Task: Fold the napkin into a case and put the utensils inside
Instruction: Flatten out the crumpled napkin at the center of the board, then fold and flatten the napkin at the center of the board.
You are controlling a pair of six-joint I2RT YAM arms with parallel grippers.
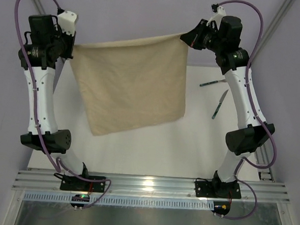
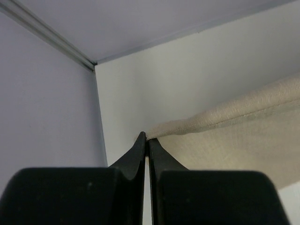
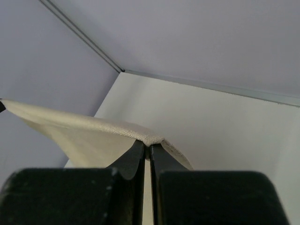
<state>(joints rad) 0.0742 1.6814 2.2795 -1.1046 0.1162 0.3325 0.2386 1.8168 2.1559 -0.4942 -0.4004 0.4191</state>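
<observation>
The beige-tan napkin (image 1: 129, 83) hangs spread out above the table, held up by its two top corners. My left gripper (image 1: 71, 47) is shut on the top left corner; in the left wrist view its tips (image 2: 147, 138) pinch the napkin's hem (image 2: 225, 117). My right gripper (image 1: 187, 37) is shut on the top right corner, and the right wrist view shows the napkin (image 3: 79, 129) draped over the gripper tips (image 3: 149, 146). The utensils lie on the table at the right: a fork (image 1: 213, 83) and a knife (image 1: 220, 104), both with dark green handles.
The white table (image 1: 153, 148) is bounded by lilac walls at the back and sides. A metal rail (image 1: 150, 185) with both arm bases runs along the near edge. The right arm's forearm (image 1: 242, 98) stands next to the cutlery.
</observation>
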